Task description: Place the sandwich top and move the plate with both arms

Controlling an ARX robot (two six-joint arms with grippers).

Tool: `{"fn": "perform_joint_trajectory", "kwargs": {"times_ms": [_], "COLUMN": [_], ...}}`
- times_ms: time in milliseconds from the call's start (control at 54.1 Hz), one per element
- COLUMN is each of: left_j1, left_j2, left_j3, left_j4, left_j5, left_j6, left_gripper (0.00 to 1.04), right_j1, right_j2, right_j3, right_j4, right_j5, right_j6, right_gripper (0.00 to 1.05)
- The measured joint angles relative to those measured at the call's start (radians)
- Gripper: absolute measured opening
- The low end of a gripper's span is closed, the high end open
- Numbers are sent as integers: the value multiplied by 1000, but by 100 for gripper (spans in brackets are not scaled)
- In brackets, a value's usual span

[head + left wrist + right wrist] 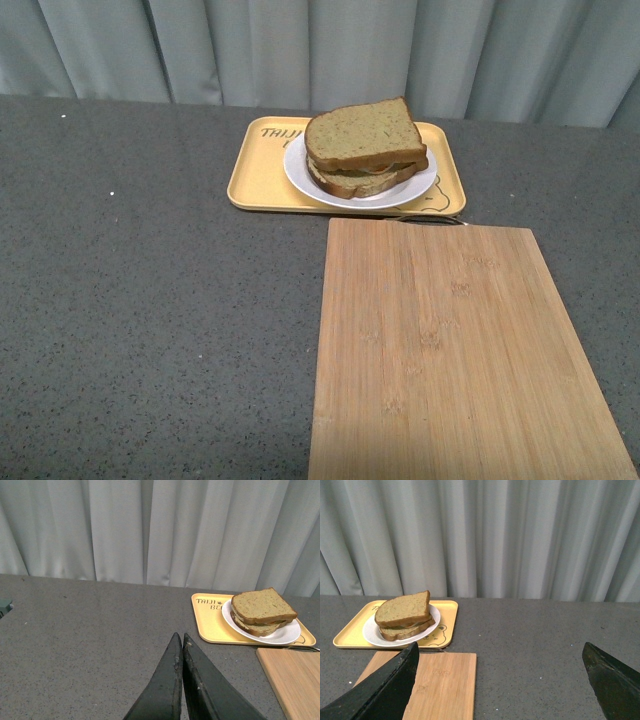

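**Desk:** Where does the job stand on your screens?

**Me:** I judge it close to done. The sandwich top (pixel 364 133) sits on the lower slice, and the plate (pixel 300 172) under them rests on the yellow tray (pixel 254 178). In the front view that tray is at twelve o'clock on the table (pixel 140 300), with the cutting board (pixel 455 350) filling the five o'clock corner, its far edge just beside the tray.

**Desk:** And the arms?

**Me:** Both are well back from the food. The left gripper (pixel 182 642) has its fingers pressed together on nothing. The right gripper (pixel 500 655) is spread wide, also with nothing in it.

**Desk:** What worries you from here?

**Me:** The stack. The top slice looks slightly skewed on the one beneath, overhanging toward two o'clock, so I reckon a knock to the tray could slide it off. If the plate needs another shift, two arms lifting unevenly would tilt it, and a smooth plate on a smooth tray may skate. The board sits so near the tray that a low approach might clip it.

**Desk:** Do the views disagree at all?

**Me:** They fill each other in. The front camera shows neither arm, so the finger positions come only from the wrist cameras. The front view gives most of the board's outline; the wrist views cut off more of it. The left wrist view shows the printed lettering on the tray and the plate rim toward the board, while the right wrist view shows the bear print at the tray's corner.
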State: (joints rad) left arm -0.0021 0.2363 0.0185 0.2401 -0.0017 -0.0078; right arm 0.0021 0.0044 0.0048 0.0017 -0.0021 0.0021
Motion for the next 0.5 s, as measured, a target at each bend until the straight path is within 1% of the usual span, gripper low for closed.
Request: {"fn": "perform_joint_trajectory", "kwargs": {"times_ms": [259,296,351,499], "left_j1": [0,0,0,0], "left_j2": [-80,-133,-195,-230], "left_j3": [0,0,0,0], "left_j4": [-80,-158,-226,-238], "left_j5": [0,0,2,2], "left_j6": [0,0,0,0], "left_gripper": [4,4,4,4], "right_j1": [0,0,0,0], "right_j2": [0,0,0,0], "right_j3": [0,0,0,0], "right_j4": [0,0,0,0], "right_j5": [0,0,0,0], "right_j6": [0,0,0,0], "right_gripper": [95,95,95,95]}}
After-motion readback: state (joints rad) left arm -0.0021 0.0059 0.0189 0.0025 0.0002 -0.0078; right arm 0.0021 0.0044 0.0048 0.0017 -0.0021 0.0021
